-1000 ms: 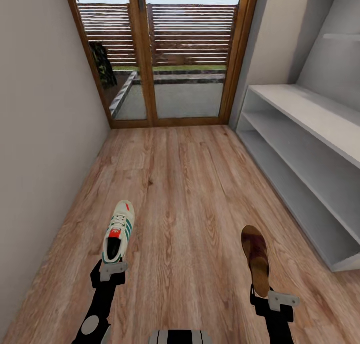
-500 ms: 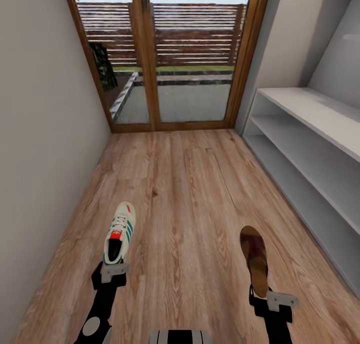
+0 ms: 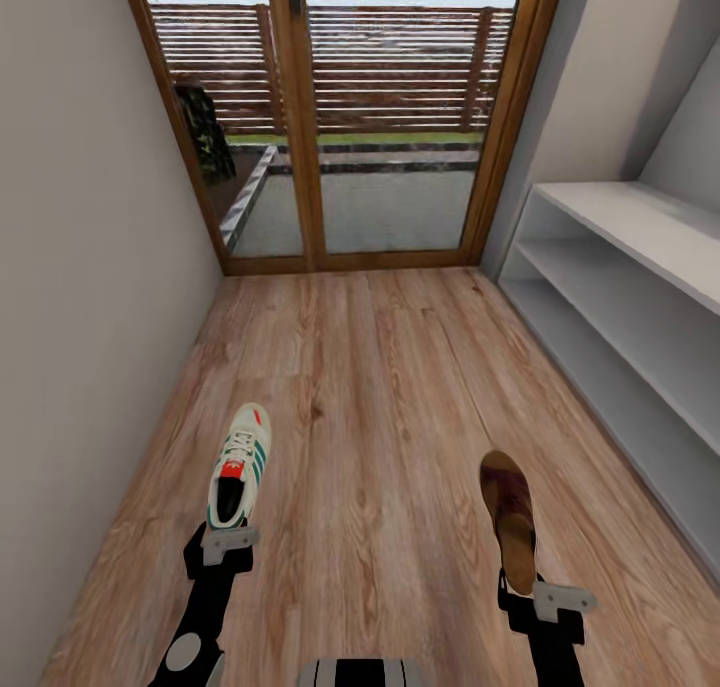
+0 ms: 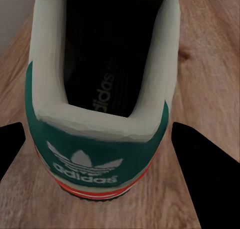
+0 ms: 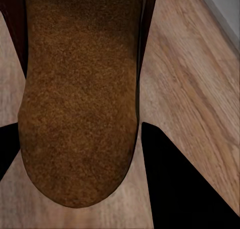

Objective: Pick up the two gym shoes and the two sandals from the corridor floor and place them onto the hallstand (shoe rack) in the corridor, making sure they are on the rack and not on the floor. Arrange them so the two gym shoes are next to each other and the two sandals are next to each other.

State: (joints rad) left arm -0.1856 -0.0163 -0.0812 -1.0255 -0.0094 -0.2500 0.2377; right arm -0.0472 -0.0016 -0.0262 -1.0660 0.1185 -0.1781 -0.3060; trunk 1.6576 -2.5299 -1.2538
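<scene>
At the near end of the corridor floor [image 3: 370,367], the left gripper [image 3: 228,542] is closed on the heel of a gym shoe [image 3: 238,464], whose toe points toward the glass door [image 3: 345,117] ahead. Seen from the left wrist, the gym shoe [image 4: 100,94] fills the frame heel-first: a green heel tab carries a white trefoil with "adidas" beneath it, above a red-orange band, and the same word runs along the dark insole. One dark finger [image 4: 210,174] flanks each side of the heel.

The right gripper [image 3: 548,597] grips the heel end of a sandal [image 3: 508,517], also pointing toward the door. From the right wrist the sandal [image 5: 80,99] shows a grainy tan footbed with a dark maroon rim; no writing on it is legible, and the finger contact appears to be at the edges.

Along the right wall stands the pale hallstand [image 3: 640,267], well apart from both shoes.
</scene>
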